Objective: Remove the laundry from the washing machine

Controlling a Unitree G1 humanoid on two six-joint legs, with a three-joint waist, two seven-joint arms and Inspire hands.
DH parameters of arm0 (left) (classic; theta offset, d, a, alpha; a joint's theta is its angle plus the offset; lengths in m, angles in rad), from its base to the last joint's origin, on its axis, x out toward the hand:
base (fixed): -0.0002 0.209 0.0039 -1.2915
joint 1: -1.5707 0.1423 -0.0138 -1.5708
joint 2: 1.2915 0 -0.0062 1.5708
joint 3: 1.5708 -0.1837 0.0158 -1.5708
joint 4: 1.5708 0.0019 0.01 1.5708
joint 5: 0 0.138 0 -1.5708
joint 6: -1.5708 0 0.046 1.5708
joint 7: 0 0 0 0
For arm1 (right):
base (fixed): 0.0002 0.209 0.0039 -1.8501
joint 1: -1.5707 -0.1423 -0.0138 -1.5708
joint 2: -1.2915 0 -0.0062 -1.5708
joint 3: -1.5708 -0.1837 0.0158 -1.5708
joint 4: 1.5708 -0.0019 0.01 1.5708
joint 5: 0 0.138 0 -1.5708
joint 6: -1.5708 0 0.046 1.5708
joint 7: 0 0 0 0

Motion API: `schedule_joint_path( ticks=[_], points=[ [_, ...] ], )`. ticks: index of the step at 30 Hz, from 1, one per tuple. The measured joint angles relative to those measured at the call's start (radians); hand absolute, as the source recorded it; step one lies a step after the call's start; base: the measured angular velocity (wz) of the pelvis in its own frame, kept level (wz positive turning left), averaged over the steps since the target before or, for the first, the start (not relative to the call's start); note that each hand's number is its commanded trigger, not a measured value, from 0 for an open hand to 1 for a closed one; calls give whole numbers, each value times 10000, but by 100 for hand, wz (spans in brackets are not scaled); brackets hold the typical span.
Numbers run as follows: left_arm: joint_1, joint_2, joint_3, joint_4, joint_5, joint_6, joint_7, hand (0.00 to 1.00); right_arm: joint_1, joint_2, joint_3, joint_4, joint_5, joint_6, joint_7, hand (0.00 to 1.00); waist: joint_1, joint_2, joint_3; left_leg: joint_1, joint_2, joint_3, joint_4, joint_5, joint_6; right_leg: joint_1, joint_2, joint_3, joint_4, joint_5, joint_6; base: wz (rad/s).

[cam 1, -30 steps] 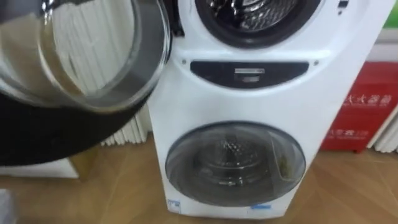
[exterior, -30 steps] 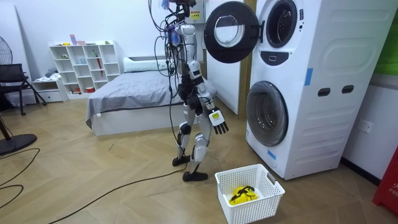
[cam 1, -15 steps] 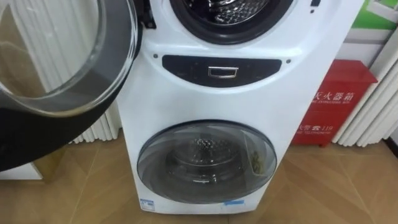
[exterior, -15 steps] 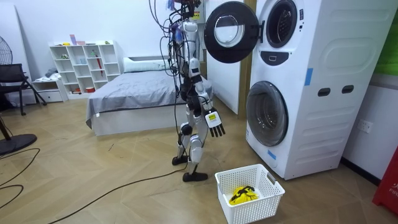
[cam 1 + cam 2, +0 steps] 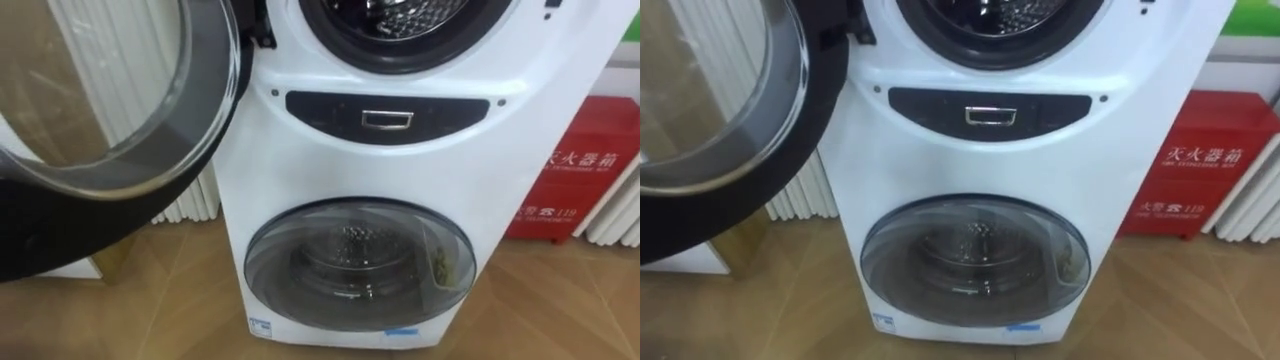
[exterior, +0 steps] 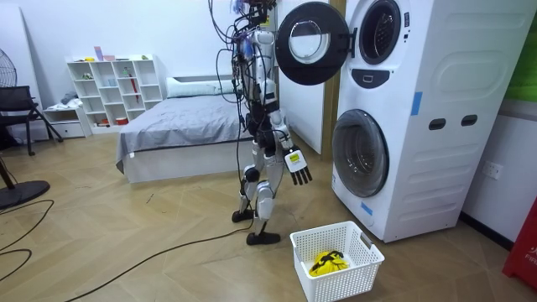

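**Wood floor** [image 6: 126, 252]: flat and bare between robot and machine. A bed [image 6: 180, 126] and a white cube shelf [image 6: 113, 88] stand far on the room view's left.

**Stacked washing machine** [image 5: 400, 150]: white, two drums. We stand the robot just in front of it, facing it. A red cabinet [image 5: 580, 180] is on its right and a white radiator [image 5: 190, 205] on its left.

**Upper door** [image 5: 120, 120]: swung wide open to the left. The upper drum [image 5: 410, 20] is open, and we see bare perforated metal in it. We cannot tell whether cloth lies deeper inside.

**Lower door** [image 5: 360, 265]: closed.

**Laundry basket** [image 6: 340, 285]: white lattice, on the floor near the machine's foot.

**Right hand** [image 6: 298, 164]: held low before the body, fingers straight and spread, holding nothing.

**Yellow garment** [image 6: 327, 262]: lies crumpled in the basket and is the one piece of clothing we can place. We judge it light, soft and limp, likely to drape and snag on the drum lip. Such cloth is best taken by a raised fold, with the fingers closing round a bunched handful.
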Motion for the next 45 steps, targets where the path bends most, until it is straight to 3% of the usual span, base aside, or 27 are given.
schedule_joint_path(
  ticks=[2,3,5,6,8,11,15,20,22,25,28,31,34,36,40,43,45],
  points=[
    [-574,589,255,-552,-819,101,64,0,52,-85,-406,-140,-325,-108,-32,0,45,135,48,-17,0,26,-8,1,0,-88,5,46,6,31,3,-3],
    [-690,731,347,-723,-947,94,68,0,37,-107,-525,-152,-453,-138,-15,0,47,180,54,-14,0,36,-9,1,0,-96,10,78,6,38,5,-12],
    [-1227,1193,635,-1244,-1116,71,200,0,54,-292,-768,-192,-734,-187,6,0,50,414,-43,55,-18,102,-18,1,0,-81,16,208,9,89,30,-15],
    [-1344,1324,642,-1319,-1179,70,200,0,69,-345,-810,-200,-797,-187,6,0,51,492,-48,92,-28,111,-30,0,0,-69,17,251,14,93,36,-22],
    [-1694,1906,713,-1587,-1200,67,200,0,130,-527,-852,-270,-1137,-182,9,0,-3,723,-101,122,-55,64,-63,2,3,-67,4,293,30,105,50,-19],
    [-2137,2494,827,-2329,-1261,83,204,0,319,-545,-874,-444,-1316,-134,1,0,-52,757,-126,118,-44,66,-65,2,3,-102,33,336,41,106,48,-3],
    [-2279,2923,827,-3721,-1229,84,160,0,449,-601,-947,-572,-1337,-124,4,0,-1,726,-146,133,-46,88,-63,2,3,-109,44,403,40,119,47,-5],
    [-2772,3331,842,-4801,-1006,257,212,0,485,-616,-949,-750,-1799,-120,8,0,-45,807,-108,112,-47,89,-53,2,3,-111,48,467,7,151,56,1],
    [-2771,3332,800,-5236,-648,579,324,0,590,-617,-950,-804,-1799,-117,17,0,-30,861,-74,89,-46,48,-50,2,3,-112,45,455,-14,176,75,19],
    [-2772,3332,788,-5712,-357,654,461,0,584,-616,-950,-802,-1823,-118,112,0,-48,862,-70,52,-61,-97,-52,2,3,-65,32,547,-31,196,97,26],
    [-2774,3336,767,-6781,339,1101,566,0,580,-592,-956,-792,-2177,-127,253,0,-55,839,-58,-116,-111,-456,-48,4,7,-82,-11,598,-171,255,159,38],
    [-2774,3405,774,-8015,478,1284,708,0,531,-588,-983,-810,-2327,-110,448,0,80,813,-23,-235,-159,-498,-9,36,60,-56,-75,800,-191,289,208,36],
    [-2774,3418,566,-9320,1236,1395,975,0,259,-533,-901,-657,-2375,-111,574,0,92,730,65,-317,-227,-613,20,119,181,-6,-183,794,-216,330,275,41],
    [-2774,3410,12,-10117,1970,1408,880,0,36,-540,-895,-417,-2383,-108,680,0,91,660,160,-479,-353,-787,150,176,265,81,-331,738,-319,379,353,43],
    [-2593,2879,-1135,-12200,2175,1694,213,0,-191,-546,-371,-558,-2043,-22,983,0,96,606,204,-926,-521,-1039,234,370,459,-96,-582,433,-350,627,556,30],
    [-2176,2211,-2235,-13607,2209,1717,-221,0,-263,-549,285,-663,-1816,200,1074,0,72,552,173,-948,-717,-1045,139,515,587,-95,-759,345,-330,769,637,3],
    [-2172,1769,-2727,-13913,2086,1718,-370,0,-343,-518,766,-817,-1418,265,1075,0,-190,538,162,-965,-765,-931,141,555,654,-123,-843,216,-334,809,701,-17]
  ],
)
